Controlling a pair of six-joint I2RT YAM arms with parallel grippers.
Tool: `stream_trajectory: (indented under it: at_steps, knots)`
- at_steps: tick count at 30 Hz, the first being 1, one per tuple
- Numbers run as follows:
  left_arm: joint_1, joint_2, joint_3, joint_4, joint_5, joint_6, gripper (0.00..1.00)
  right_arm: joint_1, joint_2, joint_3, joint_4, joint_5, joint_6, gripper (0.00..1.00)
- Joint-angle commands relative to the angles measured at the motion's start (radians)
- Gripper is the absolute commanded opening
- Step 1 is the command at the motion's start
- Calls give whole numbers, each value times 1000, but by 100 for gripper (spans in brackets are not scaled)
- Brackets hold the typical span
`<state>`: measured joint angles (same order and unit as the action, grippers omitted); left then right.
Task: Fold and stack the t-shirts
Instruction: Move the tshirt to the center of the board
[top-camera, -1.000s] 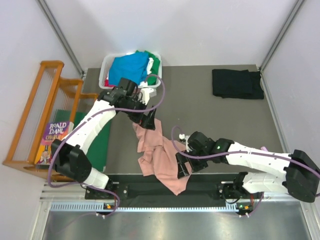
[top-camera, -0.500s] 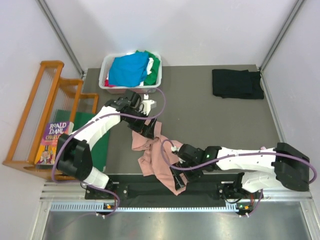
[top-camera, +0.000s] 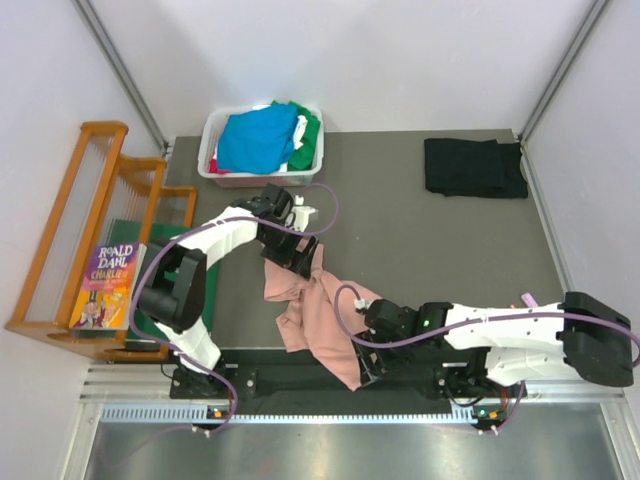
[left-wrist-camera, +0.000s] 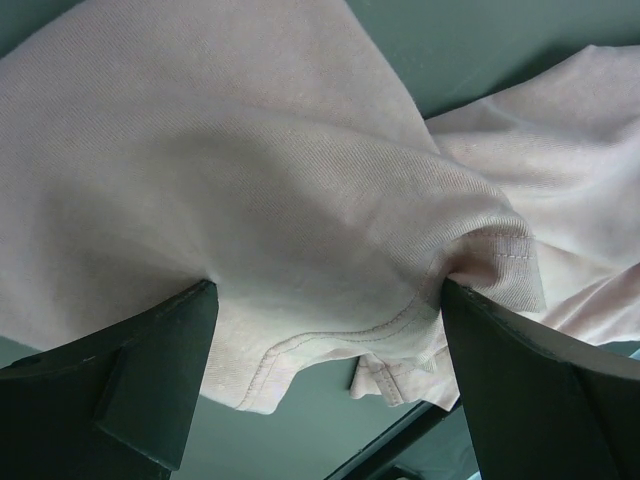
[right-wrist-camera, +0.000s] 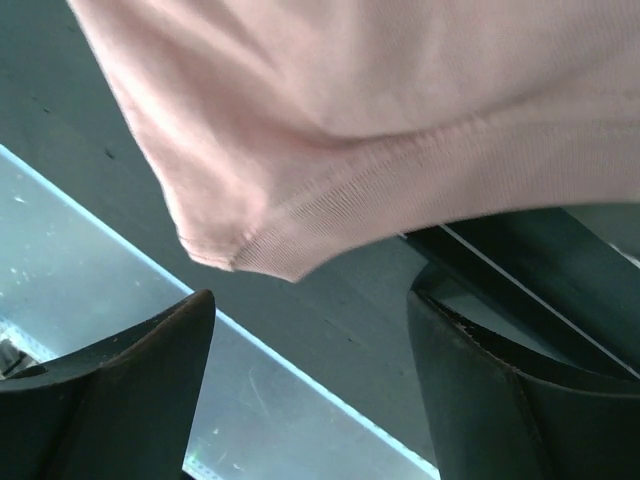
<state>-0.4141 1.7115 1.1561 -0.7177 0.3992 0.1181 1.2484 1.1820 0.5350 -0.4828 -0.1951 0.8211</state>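
The pink shirt (top-camera: 318, 318) lies crumpled at six o'clock on the tabletop (top-camera: 420, 230), soft and limp. We hold left fingers (left-wrist-camera: 130, 390) and right fingers (right-wrist-camera: 110, 400) open at its hems, our best grip.

"ROALD DAHL" on book (top-camera: 108, 285) (front cover)

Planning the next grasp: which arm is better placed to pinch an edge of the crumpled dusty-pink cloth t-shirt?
Left, probably. The open left hand straddles a stitched hem fold of the dusty-pink cloth t-shirt; the right hand, also open, has the edge beyond its fingertips, not between them.
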Motion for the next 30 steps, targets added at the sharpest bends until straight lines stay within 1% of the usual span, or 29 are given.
stream_trajectory:
  at_steps: [1,6,7,9,12,13,15,16,18,19,20,21,23,24,26,27,29,30]
  knots:
    - [-3,-16,36,29,13,2,97,19,62,48,76,16,-14,77]
    - [-2,-49,31,11,23,5,97,17,134,92,108,5,-36,74]
    - [-2,-56,27,12,17,5,97,17,142,95,113,5,-40,70]
    - [0,-61,19,12,12,8,97,17,151,98,122,0,-39,65]
    - [4,-70,19,14,0,11,97,17,156,94,138,-1,-30,39]
    - [8,-72,24,12,-2,12,97,17,156,92,142,-1,-28,20]
    - [21,-75,30,12,1,11,97,19,153,91,142,-4,-19,3]
    - [26,-79,33,9,3,11,97,17,153,92,138,-3,-20,0]
    - [38,-82,42,3,6,11,97,16,136,115,101,9,-26,0]
    - [43,-88,48,1,7,11,95,14,125,135,64,31,-33,0]
    - [46,-90,59,-5,9,11,94,8,108,157,-9,55,-43,0]
    - [55,-95,69,-9,13,12,93,-28,61,205,-54,95,-72,0]
    - [64,-101,102,-19,21,14,91,-98,6,255,-155,118,-109,0]
    - [73,-99,114,-31,32,14,90,-200,-58,301,-186,131,-156,0]
    - [80,-104,143,-42,38,15,89,-326,-116,344,-232,131,-213,0]
    - [84,-108,148,-46,43,14,89,-448,-154,380,-255,116,-276,0]
    - [86,-122,157,-48,50,11,89,-550,-162,413,-272,106,-330,0]
    - [87,-127,159,-48,53,9,89,-629,-153,431,-272,89,-371,0]
